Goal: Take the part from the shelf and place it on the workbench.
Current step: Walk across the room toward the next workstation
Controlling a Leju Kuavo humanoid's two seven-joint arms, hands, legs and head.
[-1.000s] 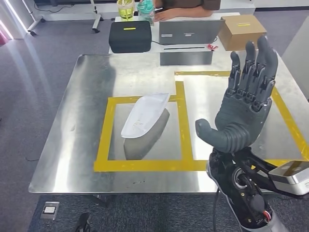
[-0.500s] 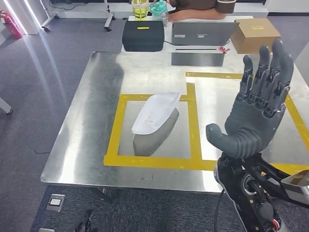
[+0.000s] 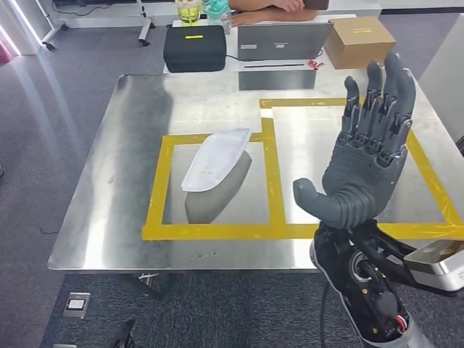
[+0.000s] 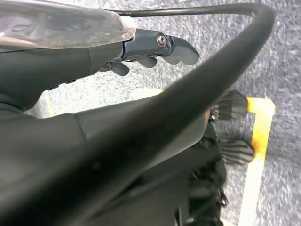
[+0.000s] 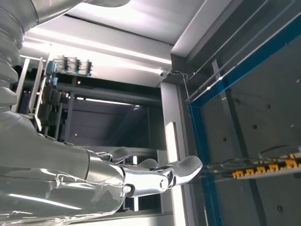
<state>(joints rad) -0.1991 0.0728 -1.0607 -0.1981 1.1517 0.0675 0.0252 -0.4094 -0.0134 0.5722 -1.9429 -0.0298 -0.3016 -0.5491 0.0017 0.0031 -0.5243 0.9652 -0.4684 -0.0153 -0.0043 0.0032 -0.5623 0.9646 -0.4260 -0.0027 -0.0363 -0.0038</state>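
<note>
Now the white part (image 3: 215,159) is lying on the steel bench (image 3: 125,145), inside the left square of yellow tape (image 3: 155,185), with nothing touching it. Behind it a black case (image 3: 195,48) and a cardboard box (image 3: 359,40) are sitting on a further table. Right of the part, the right hand (image 3: 365,156) is hovering upright above the bench, fingers pointing up and close together and holding nothing. The left hand (image 4: 156,49) is hanging over grey floor; whether its fingers are apart or closed I cannot tell.

No text, label or number is legible on anything in view
</note>
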